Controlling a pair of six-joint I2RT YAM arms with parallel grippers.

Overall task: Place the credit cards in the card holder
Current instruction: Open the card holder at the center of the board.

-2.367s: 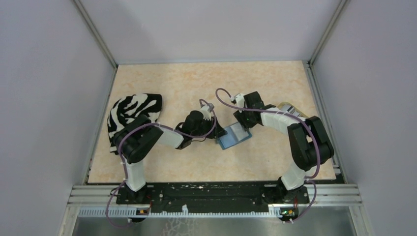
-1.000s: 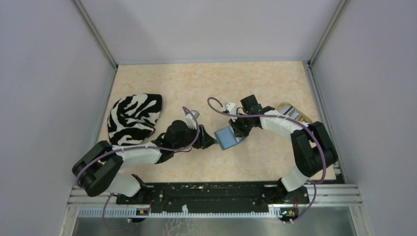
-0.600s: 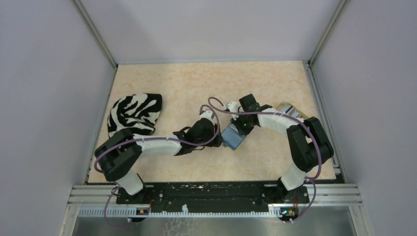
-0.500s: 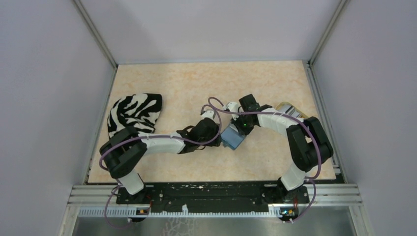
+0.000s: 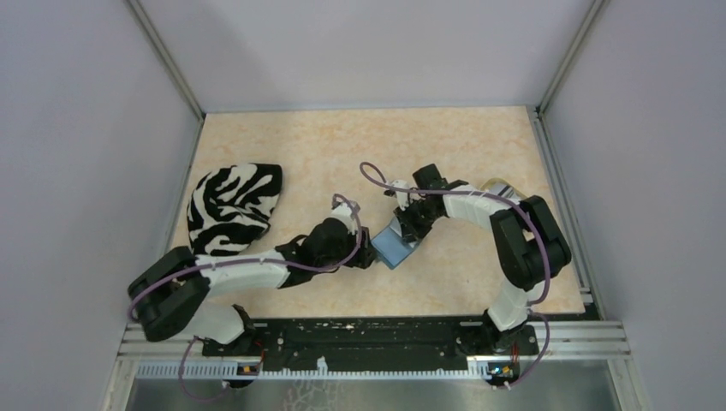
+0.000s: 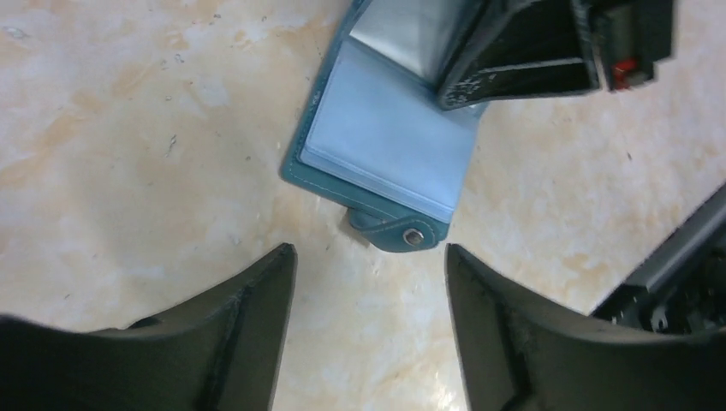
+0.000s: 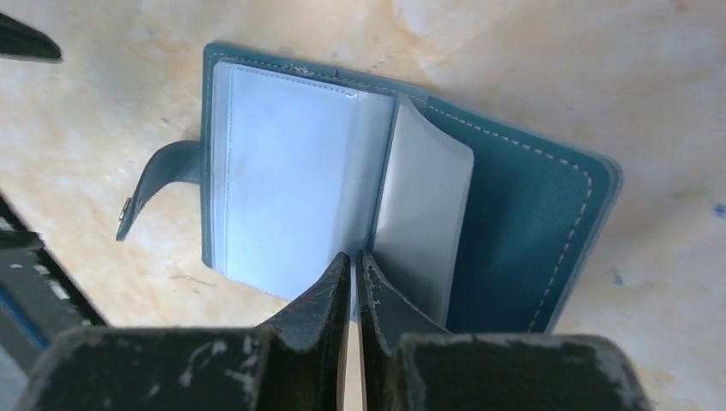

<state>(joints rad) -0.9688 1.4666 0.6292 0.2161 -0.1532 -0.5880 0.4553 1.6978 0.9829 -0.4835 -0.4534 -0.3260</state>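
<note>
Top view: the card holder (image 5: 395, 247) lies open near the worktop's (image 5: 342, 145) middle. The left gripper (image 5: 371, 251) is just beside its left edge and the right gripper (image 5: 409, 226) is on its far side.

Left wrist: the smooth black fingers (image 6: 248, 325) stand apart and empty, with the snap tab (image 6: 402, 233) just ahead.

Right wrist: scuffed fingers (image 7: 321, 300) are pressed together over the glossy pale-blue sleeves (image 7: 282, 197), which sit inside a stitched teal cover.

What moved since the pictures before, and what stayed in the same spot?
The left arm's elbow swung down toward the near edge, and the left gripper backed away from the card holder; it is open and empty. The card holder slid a little left. The right gripper closed at the holder's sleeves, and the zebra cloth stayed put.
</note>
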